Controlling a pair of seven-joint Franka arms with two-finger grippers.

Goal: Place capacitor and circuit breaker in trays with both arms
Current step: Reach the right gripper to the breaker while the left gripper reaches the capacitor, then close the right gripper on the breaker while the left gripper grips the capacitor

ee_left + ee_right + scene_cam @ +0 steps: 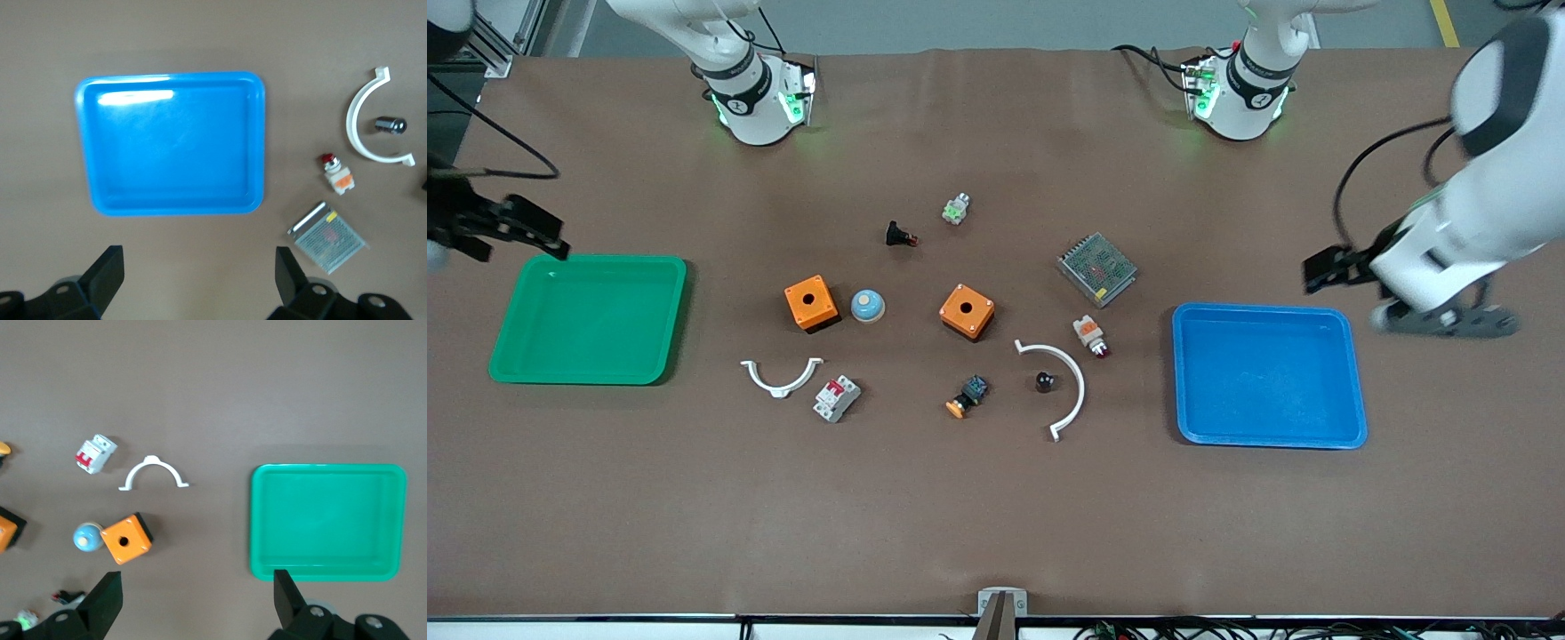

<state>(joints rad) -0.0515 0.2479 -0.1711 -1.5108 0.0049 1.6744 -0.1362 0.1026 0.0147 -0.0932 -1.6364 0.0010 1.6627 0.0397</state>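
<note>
The capacitor, a tiny shiny black cylinder, lies inside the curve of a large white arc clip; it also shows in the left wrist view. The circuit breaker, white-grey with red toggles, lies beside a small white clip; it also shows in the right wrist view. My left gripper is open and empty above the table beside the blue tray. My right gripper is open and empty above the green tray's corner nearest the robots.
Two orange boxes, a blue dome button, a meshed power supply, a white-and-orange lamp, an orange-capped button, a black push-button and a green-lit part lie between the trays.
</note>
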